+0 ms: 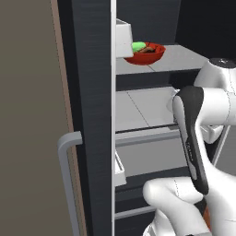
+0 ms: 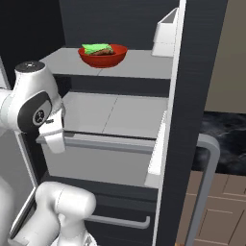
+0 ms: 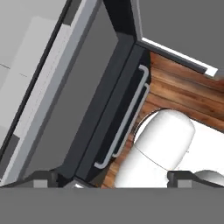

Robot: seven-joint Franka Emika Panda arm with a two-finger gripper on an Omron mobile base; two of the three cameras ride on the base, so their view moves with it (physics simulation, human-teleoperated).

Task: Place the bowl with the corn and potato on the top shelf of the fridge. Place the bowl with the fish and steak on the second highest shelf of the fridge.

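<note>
A tall flat brown-beige cabinet panel (image 1: pixel 27 115) is standing along the left of the left base view. A black marbled stone countertop (image 2: pixel 226 139) is showing at the right of the right base view, sitting directly above brown wooden cabinet fronts (image 2: pixel 223 211). Reddish-brown wood plank flooring (image 3: pixel 183 94) is lying across the upper right of the hand view.

A red bowl (image 1: pixel 145 54) sits on the fridge's top shelf (image 1: pixel 184 57); the second highest shelf (image 2: pixel 110 115) lies bare.
</note>
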